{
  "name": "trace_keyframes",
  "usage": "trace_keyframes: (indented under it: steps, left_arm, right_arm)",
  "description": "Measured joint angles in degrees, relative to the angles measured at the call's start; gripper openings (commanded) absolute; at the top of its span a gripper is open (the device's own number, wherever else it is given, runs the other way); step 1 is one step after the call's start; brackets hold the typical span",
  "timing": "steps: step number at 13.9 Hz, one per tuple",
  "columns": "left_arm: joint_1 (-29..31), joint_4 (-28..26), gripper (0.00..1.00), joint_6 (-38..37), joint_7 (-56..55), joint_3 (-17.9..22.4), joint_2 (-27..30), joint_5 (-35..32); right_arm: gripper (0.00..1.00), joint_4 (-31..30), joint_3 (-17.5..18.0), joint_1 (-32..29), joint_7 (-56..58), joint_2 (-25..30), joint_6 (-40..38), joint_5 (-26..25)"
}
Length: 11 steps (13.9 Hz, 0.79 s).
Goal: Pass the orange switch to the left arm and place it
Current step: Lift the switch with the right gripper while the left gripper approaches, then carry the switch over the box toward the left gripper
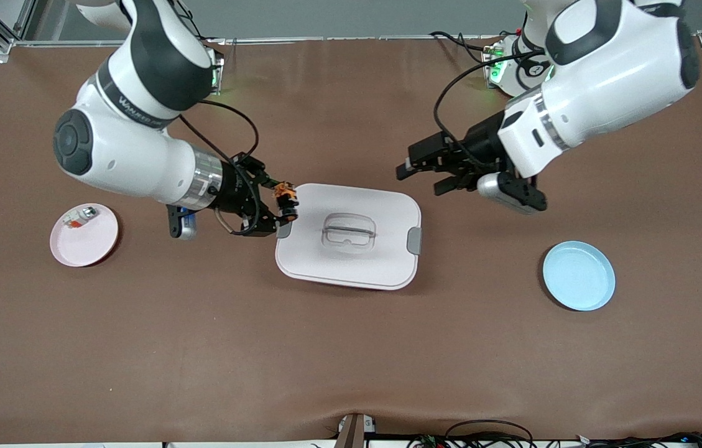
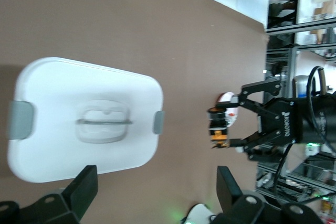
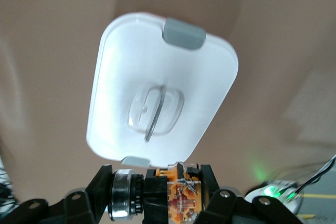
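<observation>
In the front view we see the right gripper (image 1: pixel 284 210) at centre left of the frame, its fingers closed on the orange switch (image 1: pixel 285 200), which hangs over the edge of the box (image 1: pixel 351 261) at the right arm's end. The box lies mid-frame on the brown table (image 1: pixel 351 361). The left gripper (image 1: pixel 423 175) hovers right of centre, over bare table just past the box's upper right corner, its fingers spread and holding nothing. A pink plate (image 1: pixel 92 249) at the left edge carries a small white part (image 1: pixel 79 216); a blue plate (image 1: pixel 579 275) sits lower right.

In the left wrist view we find the box (image 2: pixel 63 140) at left and the right gripper (image 2: pixel 228 128) at right, pinching the switch (image 2: pixel 217 128).

In the right wrist view the switch (image 3: pixel 178 191) sits clamped at bottom centre, with the box (image 3: pixel 210 77) above it in the frame
</observation>
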<state>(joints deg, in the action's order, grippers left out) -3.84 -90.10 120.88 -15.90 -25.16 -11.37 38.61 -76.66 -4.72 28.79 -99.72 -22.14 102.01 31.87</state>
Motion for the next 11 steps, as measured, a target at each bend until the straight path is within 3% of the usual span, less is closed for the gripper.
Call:
trace_keyframes:
  steps: [4,11]
  left_arm:
    - [-2.9,0.0,0.83,3.9,-0.1,0.0,-2.5,3.9]
    - [-5.4,0.0,0.82,5.9,-0.1,0.0,-5.3,6.9]
  right_arm:
    - [0.00,0.5,0.0,3.9,-7.1,0.0,5.0,0.5]
    - [0.00,0.7,0.0,7.2,-11.3,-0.3,12.7,1.5]
